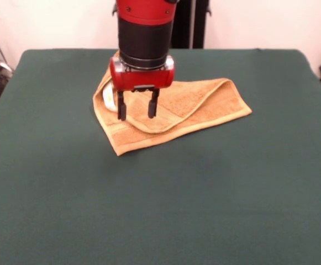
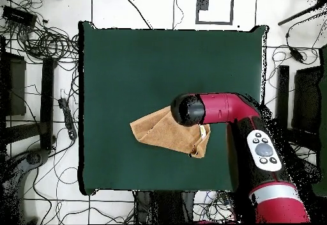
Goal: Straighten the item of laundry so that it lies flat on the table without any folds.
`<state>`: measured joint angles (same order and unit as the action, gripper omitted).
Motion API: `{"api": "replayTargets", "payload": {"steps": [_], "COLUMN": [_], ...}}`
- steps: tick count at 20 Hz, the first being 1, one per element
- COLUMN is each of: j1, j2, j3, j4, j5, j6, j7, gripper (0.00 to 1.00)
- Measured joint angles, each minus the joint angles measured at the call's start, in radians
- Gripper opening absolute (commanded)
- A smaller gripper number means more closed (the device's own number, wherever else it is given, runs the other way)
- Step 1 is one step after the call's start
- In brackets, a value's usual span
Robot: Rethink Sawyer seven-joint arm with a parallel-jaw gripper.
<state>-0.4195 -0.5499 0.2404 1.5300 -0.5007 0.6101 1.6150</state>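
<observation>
Front view shows the orange-tan terry hand towel (image 1: 204, 102) folded over itself, spread gripper (image 1: 137, 110) above its nine-o'clock end.

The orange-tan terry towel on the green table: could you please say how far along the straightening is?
Nothing looks done: the orange-tan terry towel lies folded over itself on the dark green felt table. In hand: the red and black gripper hangs open above its fold, holding nothing. Left: grasping and spreading it flat.

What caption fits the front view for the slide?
Sawyer's open end effector poised over a folded orange-tan towel on the green table.
</observation>
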Motion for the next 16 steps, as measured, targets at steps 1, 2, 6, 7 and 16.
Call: {"api": "replayTargets", "payload": {"steps": [1,2,6,7,16], "j1": [-0.004,-0.007,-0.011,-0.011,-0.004], "j2": [0.007,0.015,0.053,0.063,0.122], "j3": [0.000,0.000,0.000,0.000,0.001], "j4": [-0.001,-0.002,-0.002,-0.002,-0.007], "j5": [0.000,0.000,0.000,-0.001,-0.001], "j6": [0.005,0.008,0.008,0.008,0.008], "j7": [0.000,0.000,0.000,0.000,0.000], "gripper": [1.00,1.00,1.00,1.00,1.00]}}
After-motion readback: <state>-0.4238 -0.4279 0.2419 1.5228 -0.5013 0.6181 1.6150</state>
